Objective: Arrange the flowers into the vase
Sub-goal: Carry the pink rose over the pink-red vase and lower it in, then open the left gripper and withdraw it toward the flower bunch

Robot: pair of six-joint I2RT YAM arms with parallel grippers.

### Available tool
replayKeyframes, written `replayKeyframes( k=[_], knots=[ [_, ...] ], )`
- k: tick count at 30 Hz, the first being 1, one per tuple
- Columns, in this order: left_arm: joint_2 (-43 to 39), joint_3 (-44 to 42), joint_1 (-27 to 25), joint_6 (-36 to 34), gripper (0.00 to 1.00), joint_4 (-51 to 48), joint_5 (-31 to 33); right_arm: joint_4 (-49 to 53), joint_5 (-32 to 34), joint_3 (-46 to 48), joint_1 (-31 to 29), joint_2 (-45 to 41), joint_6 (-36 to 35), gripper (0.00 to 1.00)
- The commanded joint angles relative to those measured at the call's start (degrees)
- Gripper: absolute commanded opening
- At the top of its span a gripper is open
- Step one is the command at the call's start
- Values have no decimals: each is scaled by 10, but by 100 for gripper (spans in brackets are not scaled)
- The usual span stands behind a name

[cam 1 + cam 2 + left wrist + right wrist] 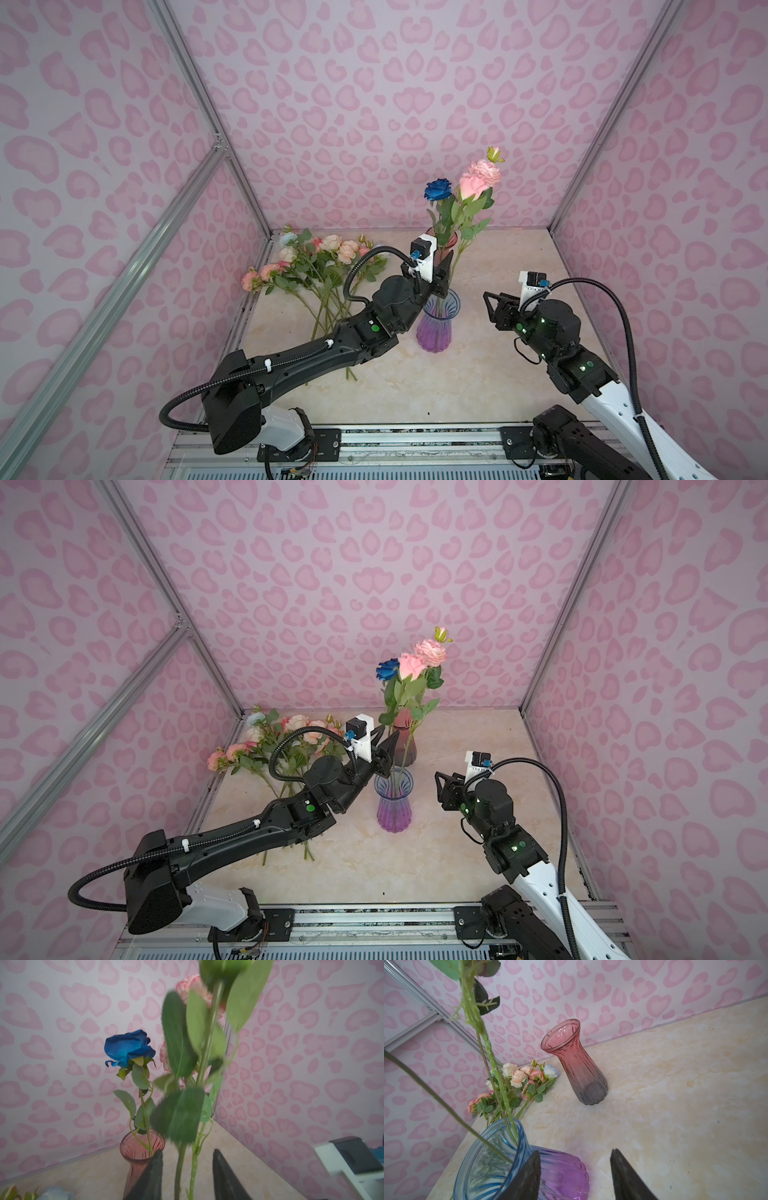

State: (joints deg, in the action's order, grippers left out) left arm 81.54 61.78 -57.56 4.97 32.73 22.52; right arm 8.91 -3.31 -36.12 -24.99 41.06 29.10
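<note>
The pink rose [473, 187] stands beside the deep blue rose [438, 189] in the blue-and-purple vase [434, 328] at mid-table, while the other flowers [316, 262] lie heaped near the left wall. The left gripper [187, 1151] has its jaws parted around the stems, gripping nothing. It should back straight out so no leaf snags, while the right gripper [575, 1151], spread and empty, hovers just beside the vase.

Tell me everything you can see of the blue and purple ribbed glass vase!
The blue-and-purple ribbed glass vase is see-through, blue at its flared rim, fading to purple at its rounded base. It stands upright on the marble-look table, near the middle. Long green flower stems stand in it. The left gripper is open around them just above the rim.
</note>
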Motion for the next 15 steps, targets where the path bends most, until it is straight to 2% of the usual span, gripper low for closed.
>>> replayKeyframes(
  k=[1, 9, 12, 15],
  knots=[
    [-20, -10, -1, 21, 49, -25, 21, -10, -6, 3, 0, 4, -2, 55],
    [-145, -112, -1, 64, 52, -90, 60, -13, -14, 3, 0, 10, 3, 55],
    [-217, -173, -1, 83, 59, -135, 125, -14, -17, 1, -1, 8, 5, 55],
    [-288, -225, 5, 141, 66, -226, 199, -7, -8, -1, -3, 2, 12, 54]
  ],
)
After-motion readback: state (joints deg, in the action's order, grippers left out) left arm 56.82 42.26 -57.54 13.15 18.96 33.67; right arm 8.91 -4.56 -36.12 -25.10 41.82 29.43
